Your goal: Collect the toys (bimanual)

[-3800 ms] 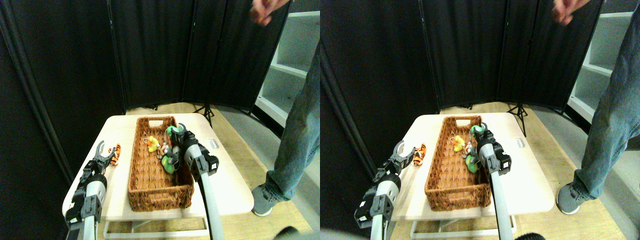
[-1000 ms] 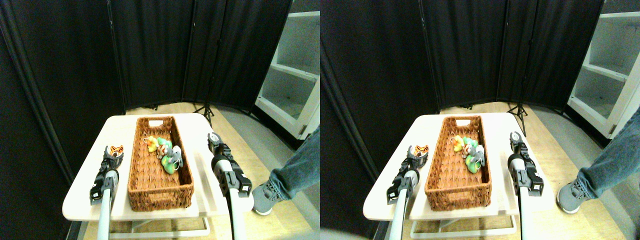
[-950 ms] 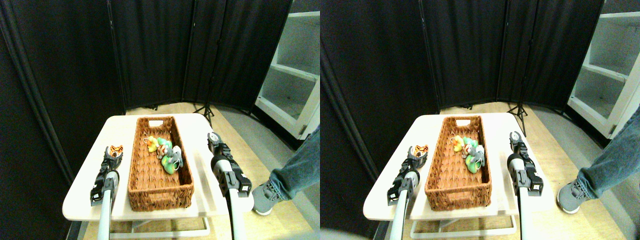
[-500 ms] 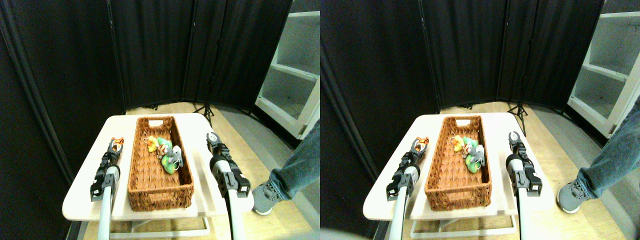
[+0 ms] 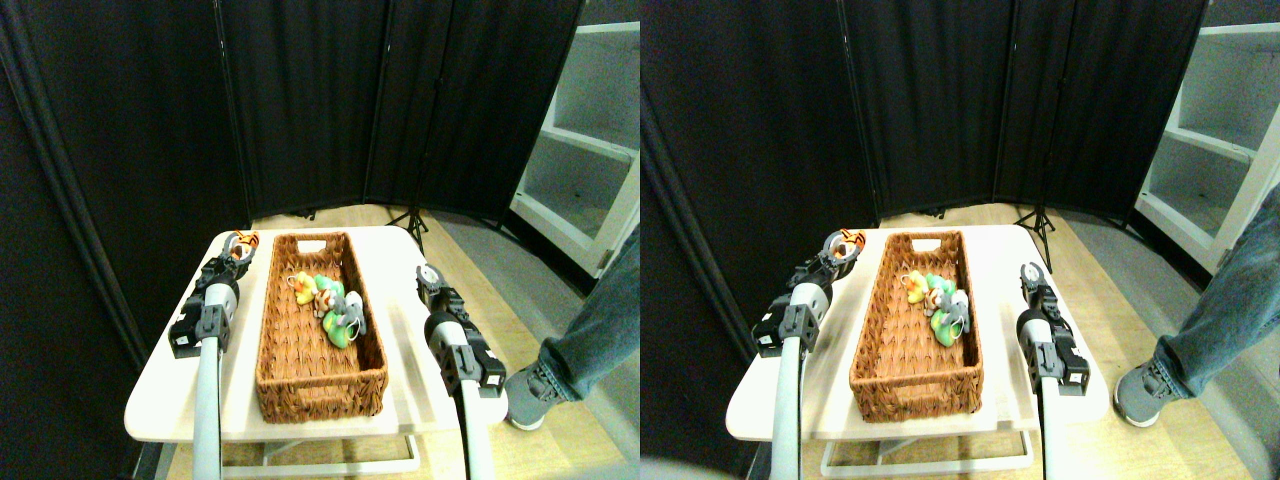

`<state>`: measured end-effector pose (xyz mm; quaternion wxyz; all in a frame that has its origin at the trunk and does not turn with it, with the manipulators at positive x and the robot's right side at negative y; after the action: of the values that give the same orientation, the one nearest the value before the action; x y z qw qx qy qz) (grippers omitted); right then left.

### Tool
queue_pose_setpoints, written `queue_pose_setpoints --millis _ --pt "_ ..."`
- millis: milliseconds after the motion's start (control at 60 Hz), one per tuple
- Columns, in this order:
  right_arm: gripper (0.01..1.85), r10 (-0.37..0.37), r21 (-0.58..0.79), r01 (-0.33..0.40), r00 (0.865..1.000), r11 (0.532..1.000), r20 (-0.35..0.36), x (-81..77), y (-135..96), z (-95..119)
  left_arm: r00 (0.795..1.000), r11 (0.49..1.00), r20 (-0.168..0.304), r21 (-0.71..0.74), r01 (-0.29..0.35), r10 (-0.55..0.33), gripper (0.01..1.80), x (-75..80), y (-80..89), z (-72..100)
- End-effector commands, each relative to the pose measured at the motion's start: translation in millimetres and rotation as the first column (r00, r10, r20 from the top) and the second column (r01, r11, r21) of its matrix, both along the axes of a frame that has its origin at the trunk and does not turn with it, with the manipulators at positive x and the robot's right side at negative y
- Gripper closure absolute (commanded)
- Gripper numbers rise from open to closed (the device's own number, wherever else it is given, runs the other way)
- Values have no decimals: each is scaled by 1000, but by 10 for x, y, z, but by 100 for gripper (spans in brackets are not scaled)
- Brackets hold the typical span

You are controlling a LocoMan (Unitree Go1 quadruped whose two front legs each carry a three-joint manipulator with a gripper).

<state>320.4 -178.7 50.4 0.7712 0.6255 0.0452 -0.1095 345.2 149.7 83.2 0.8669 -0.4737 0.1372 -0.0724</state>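
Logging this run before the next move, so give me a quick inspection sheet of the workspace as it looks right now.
Surface: pale table.
Job's things: striped orange toy held in the left gripper, beside the wicker basket; toy pile inside the basket.
Clutter: nothing seen.
Grippers: right gripper over the table right of the basket, holding nothing.
Cables: nothing seen.
Surroundings: black screen, white shelving, a person's leg.

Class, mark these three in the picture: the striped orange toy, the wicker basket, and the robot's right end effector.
striped orange toy [image 5: 246,239]: stereo pair view, on its orange body at the left end effector [image 5: 240,244].
wicker basket [image 5: 322,391]: stereo pair view, on its near wall.
right end effector [image 5: 428,274]: stereo pair view, between its fingertips.
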Motion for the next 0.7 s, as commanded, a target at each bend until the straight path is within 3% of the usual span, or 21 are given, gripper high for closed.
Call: queue_pose_setpoints --millis 17,250,533,700 --pt "185 28 -24 -27 999 999 40 17 24 63 998 999 56 -31 29 -27 180 9 -138 193" --pt "185 -8 110 3 999 994 38 -22 62 76 996 991 45 -102 87 -83 180 4 -521 300" --pt "185 16 72 -20 999 997 50 -29 58 79 996 972 3 -216 92 -94 180 -53 -932 272" --pt "185 12 89 -17 998 996 65 -31 58 67 995 964 -13 -249 95 -102 180 -54 -995 161"
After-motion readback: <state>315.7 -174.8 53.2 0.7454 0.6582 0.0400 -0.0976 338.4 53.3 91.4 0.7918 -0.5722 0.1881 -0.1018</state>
